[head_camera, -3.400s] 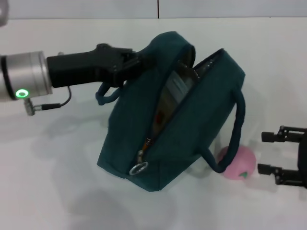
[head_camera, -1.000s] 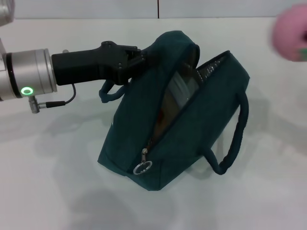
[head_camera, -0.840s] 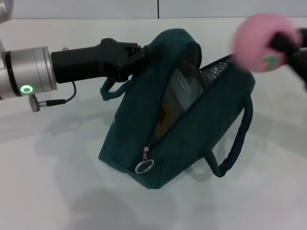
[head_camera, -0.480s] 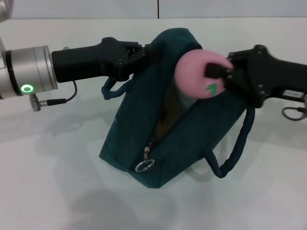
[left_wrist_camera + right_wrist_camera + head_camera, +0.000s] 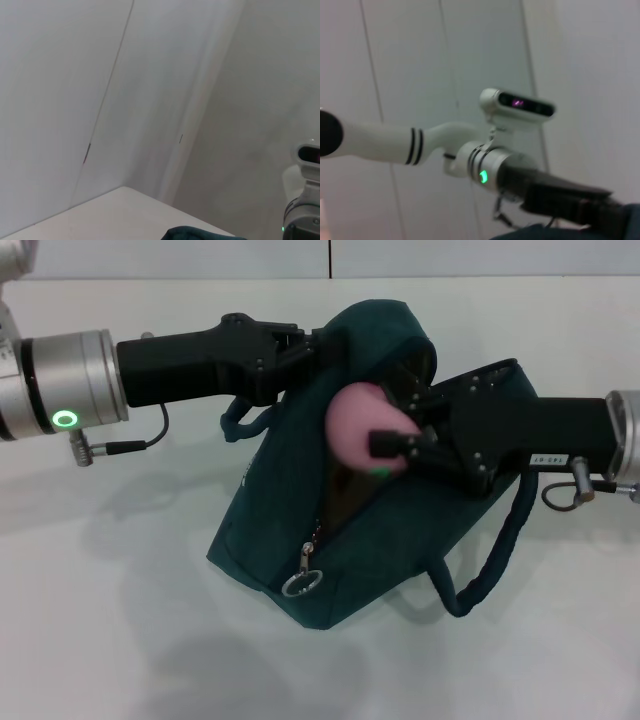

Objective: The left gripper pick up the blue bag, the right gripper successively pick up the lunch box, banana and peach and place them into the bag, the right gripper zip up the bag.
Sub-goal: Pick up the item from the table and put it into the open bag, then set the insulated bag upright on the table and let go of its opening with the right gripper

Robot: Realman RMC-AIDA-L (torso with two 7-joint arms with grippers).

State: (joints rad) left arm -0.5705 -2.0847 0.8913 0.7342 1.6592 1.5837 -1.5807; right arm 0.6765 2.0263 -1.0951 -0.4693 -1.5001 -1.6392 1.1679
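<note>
The blue bag [image 5: 400, 525] stands tilted on the white table, its top zipper open and the ring pull [image 5: 297, 585] hanging at the near end. My left gripper [image 5: 308, 350] comes in from the left and is shut on the bag's upper rim, holding it up. My right gripper [image 5: 390, 425] comes in from the right and is shut on the pink peach [image 5: 355, 425], which sits in the bag's mouth. The lunch box and the banana are hidden. A strip of the bag shows in the left wrist view [image 5: 200, 233]. The right wrist view shows the left arm's green ring [image 5: 482, 176].
One bag handle [image 5: 500, 540] hangs down on the right side, the other [image 5: 240, 425] loops under the left claw. The white table [image 5: 120, 640] runs to a pale wall at the back. A cable [image 5: 565, 495] hangs under the right wrist.
My right gripper took the peach off the table at the right, carried it up and leftward, and lowered it into the bag's mouth. The left gripper kept hold of the bag.
</note>
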